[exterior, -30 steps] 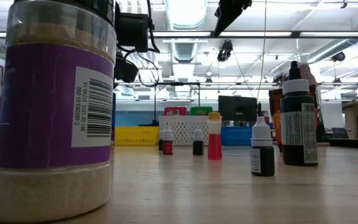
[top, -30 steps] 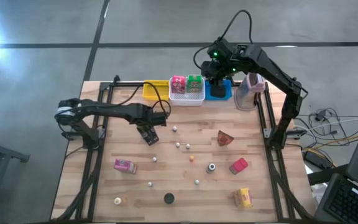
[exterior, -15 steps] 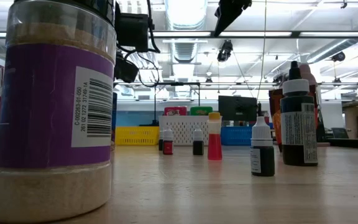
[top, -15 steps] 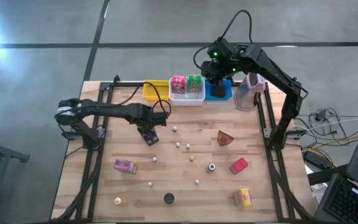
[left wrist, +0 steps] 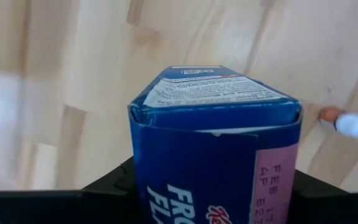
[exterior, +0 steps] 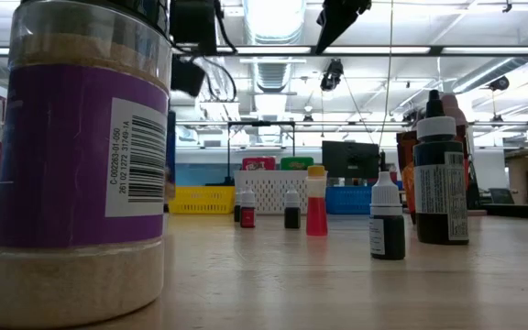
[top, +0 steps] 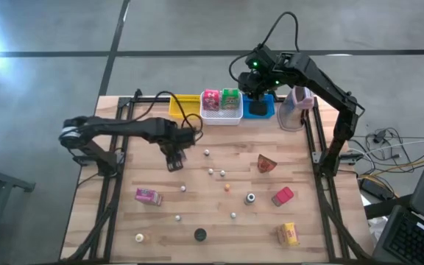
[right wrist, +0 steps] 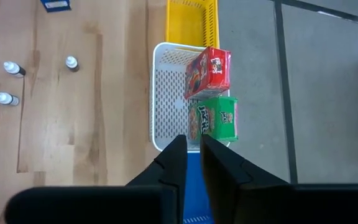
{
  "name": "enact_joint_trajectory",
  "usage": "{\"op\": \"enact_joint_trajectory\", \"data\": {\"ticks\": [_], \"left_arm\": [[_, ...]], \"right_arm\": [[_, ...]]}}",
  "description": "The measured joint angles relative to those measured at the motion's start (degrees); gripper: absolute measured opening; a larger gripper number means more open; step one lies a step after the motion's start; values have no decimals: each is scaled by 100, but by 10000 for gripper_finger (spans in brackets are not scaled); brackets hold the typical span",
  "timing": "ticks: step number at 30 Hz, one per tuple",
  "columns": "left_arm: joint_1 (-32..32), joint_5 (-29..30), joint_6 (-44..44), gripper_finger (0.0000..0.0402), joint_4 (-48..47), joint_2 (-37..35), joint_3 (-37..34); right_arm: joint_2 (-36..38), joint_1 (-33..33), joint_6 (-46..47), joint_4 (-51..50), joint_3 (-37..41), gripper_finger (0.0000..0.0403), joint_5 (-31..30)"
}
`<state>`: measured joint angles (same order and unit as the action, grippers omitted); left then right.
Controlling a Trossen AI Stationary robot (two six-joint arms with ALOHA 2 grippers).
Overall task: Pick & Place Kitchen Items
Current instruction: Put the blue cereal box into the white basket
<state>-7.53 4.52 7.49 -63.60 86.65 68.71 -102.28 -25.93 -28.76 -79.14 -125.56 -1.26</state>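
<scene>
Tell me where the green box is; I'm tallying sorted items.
High view: the green box stands in the white bin, beside the pink-red box.

On my bench (top: 197, 188): three bins, yellow (top: 183, 107), white (top: 221, 112) and blue (top: 259, 109). Two boxes, red (top: 210, 99) and green (top: 230, 98), stand in the white one. Four packets lie loose: pink (top: 148, 196), brown (top: 266, 163), red (top: 283, 196), yellow (top: 288, 235).

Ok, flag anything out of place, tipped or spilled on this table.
Nothing is spilled or damaged. The pink packet, red packet and yellow packet lie scattered flat on the wooden table among small dropper bottles, while the red box and green box stand in the white bin.
</scene>
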Motion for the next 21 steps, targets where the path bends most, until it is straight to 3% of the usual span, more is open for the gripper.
{"op": "enact_joint_trajectory", "data": {"ticks": [9, 14, 17, 21], "left_arm": [[0, 695, -2541, 198, -309, -175, 807], [0, 1441, -3963, 193, -308, -177, 1318], [-7, 1855, -4036, 189, -283, -177, 1644], [-158, 1787, -3296, 181, -123, -177, 2011]], "right_arm": [[30, -281, 89, -349, 0, 67, 957], [66, -536, 280, -361, 0, 69, 1633], [66, -617, 323, -365, 26, 59, 2058], [100, -551, 282, -167, 237, 40, 2127]]}}
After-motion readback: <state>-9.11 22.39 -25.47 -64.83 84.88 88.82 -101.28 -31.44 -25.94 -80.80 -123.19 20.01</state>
